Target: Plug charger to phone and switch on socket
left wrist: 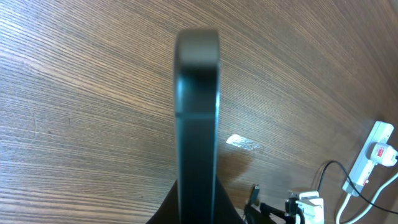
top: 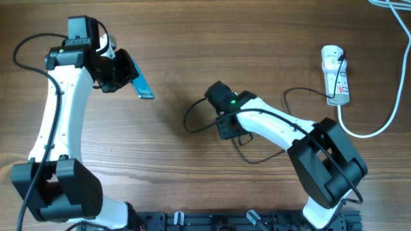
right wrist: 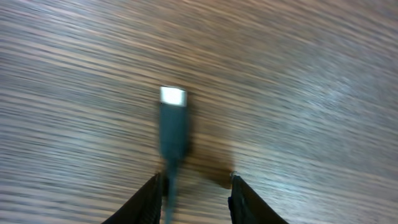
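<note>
My left gripper (top: 122, 70) is shut on the phone (top: 142, 86), held off the table at the far left with its teal face showing. In the left wrist view the phone (left wrist: 198, 124) stands edge-on between the fingers (left wrist: 198, 214). The charger's thin black cable (top: 188, 122) loops on the table beside my right gripper (top: 215, 96). In the right wrist view its dark plug with a pale tip (right wrist: 173, 121) points forward. The cable runs back along the left finger. The fingers (right wrist: 198, 186) stand apart, with table showing between them. The socket (top: 335, 76) lies at the far right.
A thicker white cord (top: 385, 122) curves from the socket towards the right table edge. More black cable trails between the right arm and the socket (top: 292, 93). The socket (left wrist: 373, 152) also shows in the left wrist view.
</note>
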Controlling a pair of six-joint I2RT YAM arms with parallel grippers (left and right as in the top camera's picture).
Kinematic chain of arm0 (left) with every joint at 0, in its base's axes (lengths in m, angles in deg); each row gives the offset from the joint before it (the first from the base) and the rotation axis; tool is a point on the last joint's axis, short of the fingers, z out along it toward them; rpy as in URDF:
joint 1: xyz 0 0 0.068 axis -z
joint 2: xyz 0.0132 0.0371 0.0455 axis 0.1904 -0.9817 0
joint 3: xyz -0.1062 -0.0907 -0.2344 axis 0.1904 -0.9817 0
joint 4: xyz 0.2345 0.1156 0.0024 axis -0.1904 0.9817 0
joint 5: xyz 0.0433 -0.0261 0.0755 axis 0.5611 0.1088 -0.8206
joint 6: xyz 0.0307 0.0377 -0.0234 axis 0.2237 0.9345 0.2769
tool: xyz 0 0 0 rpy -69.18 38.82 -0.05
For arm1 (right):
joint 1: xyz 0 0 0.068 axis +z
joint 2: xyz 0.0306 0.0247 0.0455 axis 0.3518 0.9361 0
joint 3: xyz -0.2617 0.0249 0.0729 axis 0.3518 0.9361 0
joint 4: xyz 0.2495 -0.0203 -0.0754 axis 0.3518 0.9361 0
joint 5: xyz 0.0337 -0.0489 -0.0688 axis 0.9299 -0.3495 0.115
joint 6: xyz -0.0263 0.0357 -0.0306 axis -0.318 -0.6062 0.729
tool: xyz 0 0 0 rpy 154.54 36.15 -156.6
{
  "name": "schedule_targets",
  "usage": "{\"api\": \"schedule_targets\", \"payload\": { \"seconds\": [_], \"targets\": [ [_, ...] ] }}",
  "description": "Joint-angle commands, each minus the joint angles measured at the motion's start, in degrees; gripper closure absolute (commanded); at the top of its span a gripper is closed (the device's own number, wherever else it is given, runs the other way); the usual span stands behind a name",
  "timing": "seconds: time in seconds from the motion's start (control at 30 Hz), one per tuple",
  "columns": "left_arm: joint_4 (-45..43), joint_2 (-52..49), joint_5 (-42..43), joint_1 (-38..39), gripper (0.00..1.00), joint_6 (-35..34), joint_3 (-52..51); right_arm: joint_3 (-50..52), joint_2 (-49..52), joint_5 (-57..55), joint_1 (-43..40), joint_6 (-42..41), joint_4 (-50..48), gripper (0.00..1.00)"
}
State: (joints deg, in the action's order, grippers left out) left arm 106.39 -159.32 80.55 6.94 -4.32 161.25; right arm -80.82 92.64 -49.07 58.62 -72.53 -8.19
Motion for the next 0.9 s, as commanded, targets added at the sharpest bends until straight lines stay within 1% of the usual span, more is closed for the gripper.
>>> {"api": "schedule_targets", "payload": {
  "seconds": [0.0,0.03,0.07,0.1,0.17,0.2,0.27,0.3,0.33,0.4,0.43,0.47,0.6,0.8,0.83,0.87],
  "targets": [
    [-0.2,1.16,0.31,0.02,0.96,-0.52,-0.02,0.59,2.25,-7.52,-3.34,0.17,4.68,0.63],
    [-0.2,1.16,0.31,0.02,0.96,-0.52,-0.02,0.59,2.25,-7.85,-4.15,0.5,4.96,0.63],
    [-0.2,1.16,0.31,0.02,0.96,-0.52,-0.02,0.59,2.25,-4.28,-5.42,3.91,4.7,0.63],
    [-0.2,1.16,0.31,0.02,0.96,-0.52,-0.02,0.59,2.25,0.42,-5.86,5.09,4.66,0.63],
    [-0.17,1.16,0.31,0.02,0.96,-0.52,-0.02,0.59,2.25,2.1,-5.86,3.87,5.16,0.62],
    [-0.17,1.16,0.31,0.02,0.96,-0.52,-0.02,0.59,2.27,2.12,-5.86,2.05,5.53,0.56],
    [-0.17,1.16,0.31,0.02,0.96,-0.52,-0.02,0.59,2.49,2.12,-5.86,-2.1,6.25,0.56],
    [-0.17,1.16,0.31,0.02,0.96,-0.52,-0.02,0.61,2.56,2.12,-5.86,-3.58,6.36,0.59],
    [-0.17,1.16,0.31,0.02,0.96,-0.52,-0.02,0.61,2.56,2.34,-5.86,-4.52,6.29,0.68],
    [-0.17,1.16,0.31,0.02,0.96,-0.52,-0.02,0.61,2.56,3.28,-5.86,-4.59,6.45,0.72],
    [-0.2,1.16,0.31,0.02,0.96,-0.52,-0.02,0.61,2.56,4.11,-5.86,-5.25,6.34,0.72],
    [-0.17,1.16,0.31,0.02,0.96,-0.52,-0.02,0.61,2.56,4.22,-5.9,-7.41,6.05,0.67],
    [-0.17,1.16,0.31,0.02,0.96,-0.52,-0.02,0.61,2.56,4.24,-7.17,-7.5,4.0,0.66],
    [-0.2,1.16,0.31,0.02,0.96,-0.52,-0.02,0.61,2.56,4.7,-9.44,-7.56,3.3,0.71],
    [-0.22,1.16,0.31,0.02,0.96,-0.52,-0.02,0.61,2.56,4.7,-9.44,-7.54,3.32,0.74],
    [-0.22,1.16,0.31,0.02,0.96,-0.52,-0.02,0.61,2.56,4.96,-9.44,-7.5,3.34,0.82]
  ]
}}
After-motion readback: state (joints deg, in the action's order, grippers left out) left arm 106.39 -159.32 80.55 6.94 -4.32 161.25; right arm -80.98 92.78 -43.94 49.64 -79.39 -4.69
